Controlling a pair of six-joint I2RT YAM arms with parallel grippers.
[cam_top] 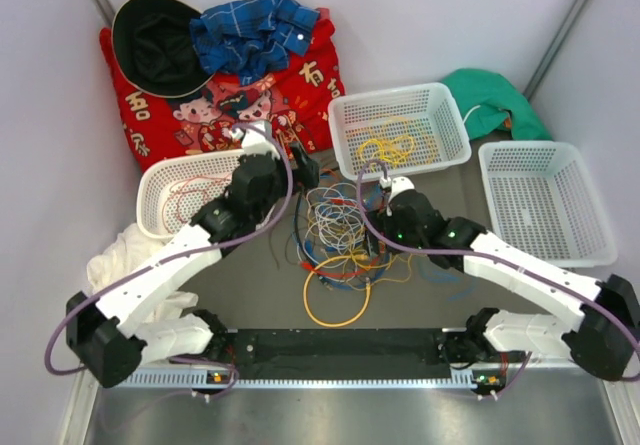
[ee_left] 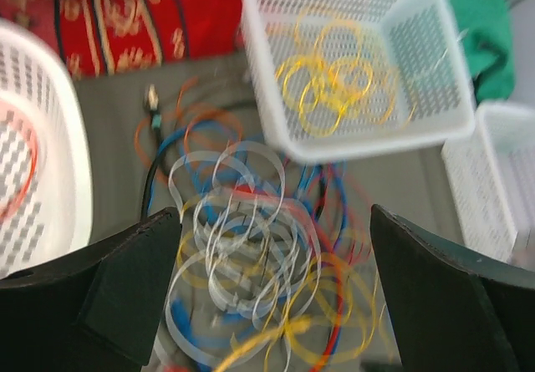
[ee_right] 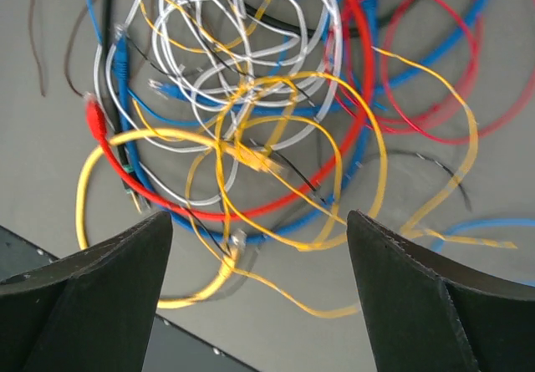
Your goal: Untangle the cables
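Black, wedge-shaped, spread wide and gripping nothing: left gripper (ee_left: 273, 247), held high, and right gripper (ee_right: 259, 247), low over the heap. Looks partly done: yellow coils (cam_top: 388, 148) sorted into white perforated plastic basket (cam_top: 345, 130), upper centre; red loop (cam_top: 183, 200) in left basket (cam_top: 150, 177). Still knotted mid-frame: cables (cam_top: 335, 235), thin, glossy, springy rings of white, blue, red, yellow.

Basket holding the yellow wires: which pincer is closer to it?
Left. The left pincer hovers just off the near left corner of the basket; the right pincer is farther off, over the heap.
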